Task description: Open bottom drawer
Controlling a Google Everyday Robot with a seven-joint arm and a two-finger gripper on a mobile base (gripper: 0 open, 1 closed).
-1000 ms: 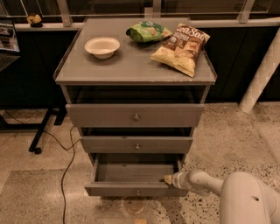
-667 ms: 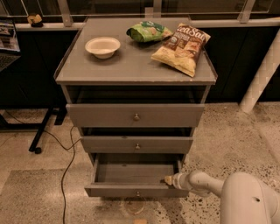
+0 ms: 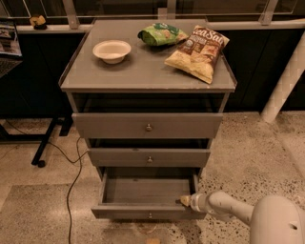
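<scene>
Bottom drawer inspection: the slim grey bottom drawer was found drawn well out at the cabinet's foot.
The white arm's pincer was set at the drawer's right front corner; its opening could not be told. A straight, level pull was judged best, so racking is avoided. A black floor cable lay well apart; a white bowl was noted on the grey surface.

The place looked like an office or test lab, with a speckled polished stone floor, a black wheeled desk leg and a trailing black cable. A metal-framed glass partition stood behind a grey three-drawer cabinet. The robot's gripper sat low at the right front corner of the open bottom drawer.
</scene>
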